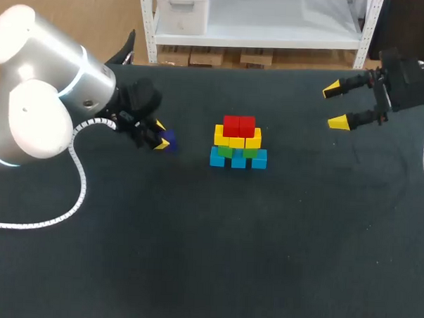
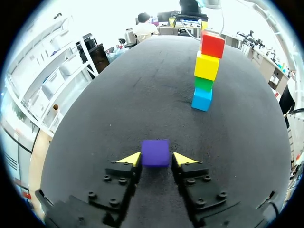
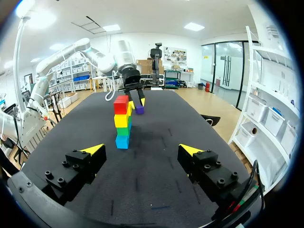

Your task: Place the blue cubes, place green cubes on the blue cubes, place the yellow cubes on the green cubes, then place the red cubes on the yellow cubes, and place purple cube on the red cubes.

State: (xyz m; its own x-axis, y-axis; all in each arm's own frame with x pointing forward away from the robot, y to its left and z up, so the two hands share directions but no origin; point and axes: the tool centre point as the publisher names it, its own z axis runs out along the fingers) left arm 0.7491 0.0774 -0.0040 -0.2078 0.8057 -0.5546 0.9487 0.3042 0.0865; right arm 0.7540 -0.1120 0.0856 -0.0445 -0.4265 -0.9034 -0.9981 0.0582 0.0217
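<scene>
Sitting on the worktop (image 1: 193, 257) between the fingers of the left gripper (image 2: 156, 159), the purple cube (image 2: 155, 152) is the last piece. The fingers seem clamped on it from both sides. The red cubes (image 1: 239, 126) top the stack, well ahead of these fingers. I judge the next move needs a lift, then a centred lowering there. The right gripper (image 1: 335, 105) is far from the stack, fingers wide apart, empty.
</scene>
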